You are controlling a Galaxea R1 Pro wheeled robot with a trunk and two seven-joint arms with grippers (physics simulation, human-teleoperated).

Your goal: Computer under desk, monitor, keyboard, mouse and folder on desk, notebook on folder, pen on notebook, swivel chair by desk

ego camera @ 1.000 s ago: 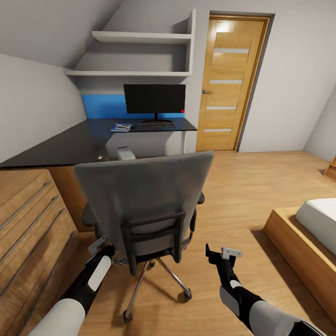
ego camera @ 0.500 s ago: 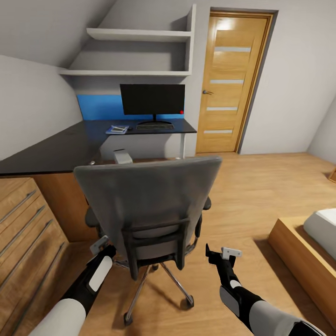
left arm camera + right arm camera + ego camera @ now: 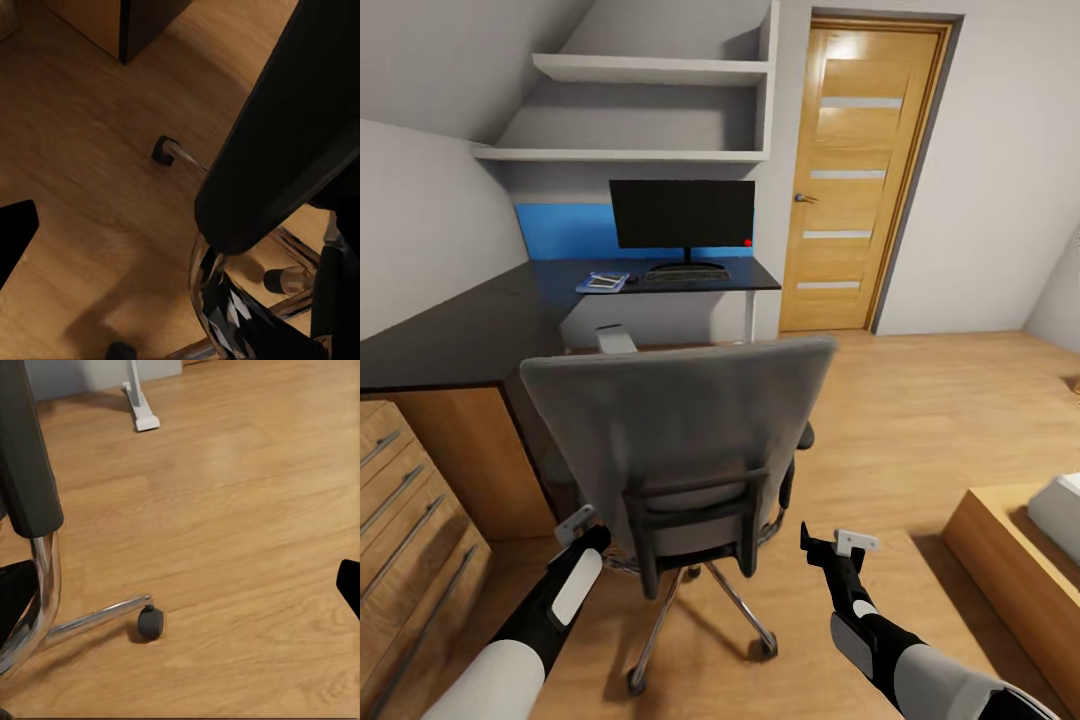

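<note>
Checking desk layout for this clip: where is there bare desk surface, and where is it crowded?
The desk's long near wing, from the corner toward the wooden drawers, looks bare. The far end is crowded: monitor, keyboard beneath it, blue folder stack beside.

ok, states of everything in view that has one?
door: closed
monitor: upright on the desk, screen dark
keyboard: flat on the desk, in front of the monitor
swivel chair: upright, back toward the camera
left gripper: open state unclear, holding nothing visible
right gripper: open, empty
</note>
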